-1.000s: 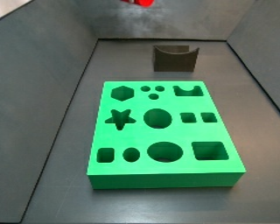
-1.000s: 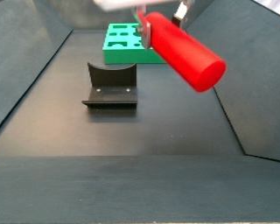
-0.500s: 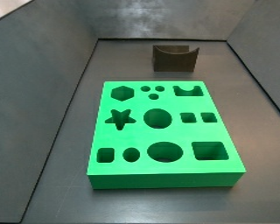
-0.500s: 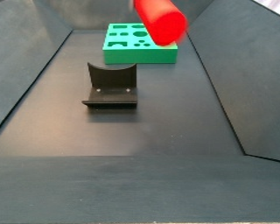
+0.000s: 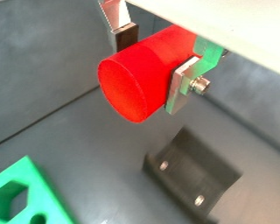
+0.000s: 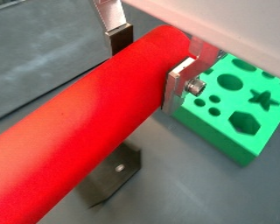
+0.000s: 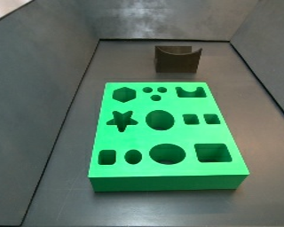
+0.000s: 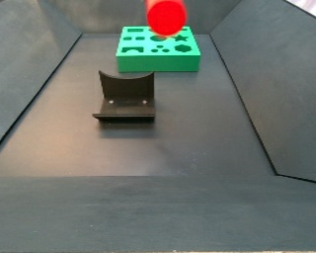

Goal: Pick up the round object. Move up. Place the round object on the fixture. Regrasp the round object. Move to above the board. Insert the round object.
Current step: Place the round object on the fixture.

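The round object (image 5: 133, 80), a smooth red cylinder peg, lies crosswise between the silver fingers (image 5: 182, 80) of my gripper (image 5: 154, 59), which is shut on it near one end. In a wrist view its long body (image 6: 78, 136) runs out past the gripper (image 6: 149, 59). In a side view only the peg (image 8: 166, 17) shows at the top edge, high over the floor between the dark fixture (image 8: 125, 97) and the green board (image 8: 158, 49); the gripper is cut off there. The fixture (image 7: 177, 58) and the board (image 7: 166, 133) also show in a side view where gripper and peg are out of frame.
Dark sloping walls (image 8: 253, 89) enclose the black floor (image 8: 147, 168). The fixture (image 5: 192, 175) sits below the held peg in a wrist view, with a corner of the board (image 5: 20, 197) nearby. The board (image 6: 241, 105) lies beyond the fingers.
The peg has risen and turned end-on to the nearer side camera, showing only its round end now. It has left the top edge of the far side view.
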Motion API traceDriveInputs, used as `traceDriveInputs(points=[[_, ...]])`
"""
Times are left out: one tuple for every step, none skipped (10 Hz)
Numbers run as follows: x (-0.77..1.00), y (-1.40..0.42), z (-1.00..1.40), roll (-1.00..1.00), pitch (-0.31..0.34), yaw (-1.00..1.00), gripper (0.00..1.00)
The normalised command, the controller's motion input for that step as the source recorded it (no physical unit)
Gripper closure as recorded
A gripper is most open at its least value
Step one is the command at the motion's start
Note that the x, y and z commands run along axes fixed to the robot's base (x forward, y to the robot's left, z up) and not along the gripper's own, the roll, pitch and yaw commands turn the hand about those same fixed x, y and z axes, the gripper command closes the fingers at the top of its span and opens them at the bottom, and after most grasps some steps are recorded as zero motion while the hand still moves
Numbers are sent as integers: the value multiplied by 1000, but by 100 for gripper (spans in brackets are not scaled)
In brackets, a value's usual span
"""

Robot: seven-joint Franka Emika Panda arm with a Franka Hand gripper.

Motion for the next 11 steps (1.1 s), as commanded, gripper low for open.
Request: traceDriveInputs(points=[[1000,-57,-561,-1000,41,-35,100],[1000,-27,-354,-1000,41,-40,100],[913,-7,-178,-1000,43,-43,100],[759,14,-62,-1000,58,-48,100],[659,28,-33,-1000,70,-52,100],[545,34,-35,-1000,80,-60,100],[495,34,-30,-1000,84,-65,100],[369,40,-20,-1000,95,-80,100],[320,41,-20,-1000,101,-87,100],[225,42,-21,-1000,111,-106,100],[157,43,-16,-1000,119,-124,100]])
